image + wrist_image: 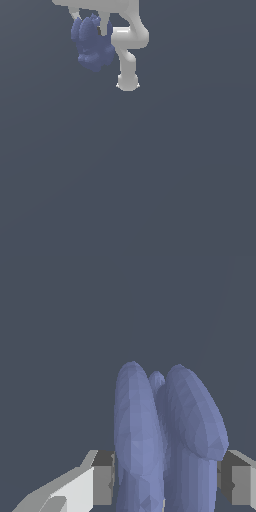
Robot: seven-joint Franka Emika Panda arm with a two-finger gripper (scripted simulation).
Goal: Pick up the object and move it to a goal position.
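So I'm standing here watching the sim, and near the top of the exterior view, toward its left, the blue-purple lumpy object (92,44) is hanging off the Panda's gripper (90,26); it's dangling below the hand with most of its bulk sticking out past the fingertips; the jaws are clamping on the object's upper part, one finger (75,14) showing on each flank. The wrist view is backing that up; the grey finger pads (103,478) are pressing against both sides of the ridged lobes (167,441), with the lobes running lengthwise away from the camera; my guess is it's being pinched across the narrow way because that's the only width those jaws could span.

Moving right, the white arm (129,45) is bending down beside the object, its links stacking toward a rounded base joint (127,81); arm and object are sitting just beside each other in that view, though I can't tell whether they're touching or simply overlapping from this angle.

Everything else is just flat dark grey-blue floor (150,175); nothing's standing in the way that I'm seeing; no goal marker is showing either, so how far along the carry is, I can't say.
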